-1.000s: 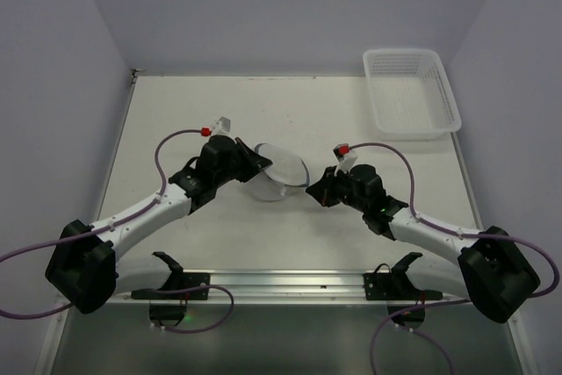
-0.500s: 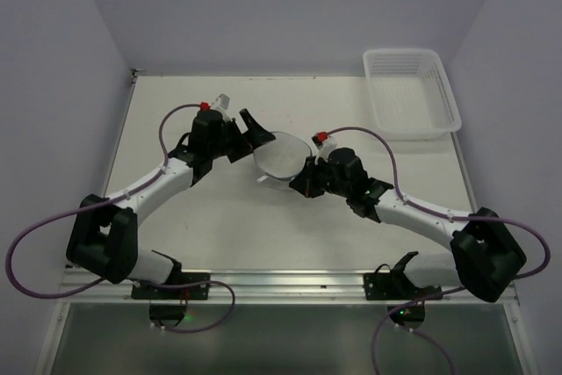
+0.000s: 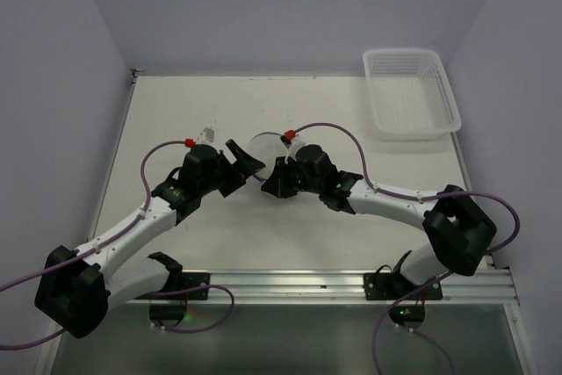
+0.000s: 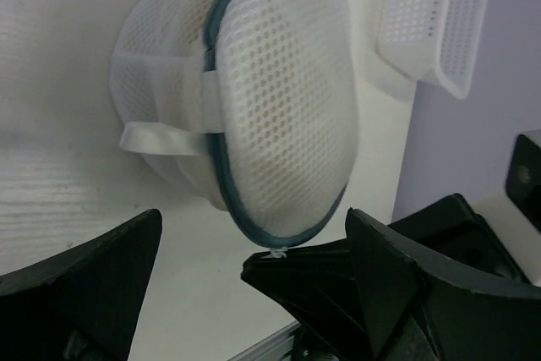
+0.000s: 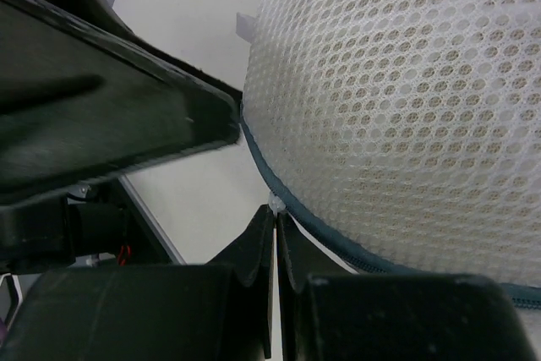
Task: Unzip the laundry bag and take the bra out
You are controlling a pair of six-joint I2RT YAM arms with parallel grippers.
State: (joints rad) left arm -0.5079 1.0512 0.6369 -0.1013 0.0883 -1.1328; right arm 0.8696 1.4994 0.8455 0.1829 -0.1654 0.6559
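Observation:
The laundry bag (image 4: 279, 90) is a round white mesh pouch with a dark teal hoop rim, tilted up on its edge on the table; it also shows in the top view (image 3: 262, 143). My right gripper (image 5: 275, 209) is shut on the small white zipper pull (image 4: 284, 253) at the rim's lowest point. My left gripper (image 4: 254, 230) stands open just short of the bag, one finger (image 4: 93, 281) on each side and touching nothing. In the top view both grippers meet at the bag, left (image 3: 246, 157) and right (image 3: 269, 181). The bra is hidden; only a beige tint shows through the mesh (image 5: 406, 99).
A white plastic lattice basket (image 3: 413, 90) stands at the table's back right corner, behind the bag in the left wrist view (image 4: 431, 23). The left gripper's finger (image 5: 127, 124) looms close beside the right gripper. A metal rail (image 3: 290, 283) runs along the near edge.
My left gripper has opened, let go of the bag and drawn back left. The right gripper, still shut, has moved left, taking the bag with it.

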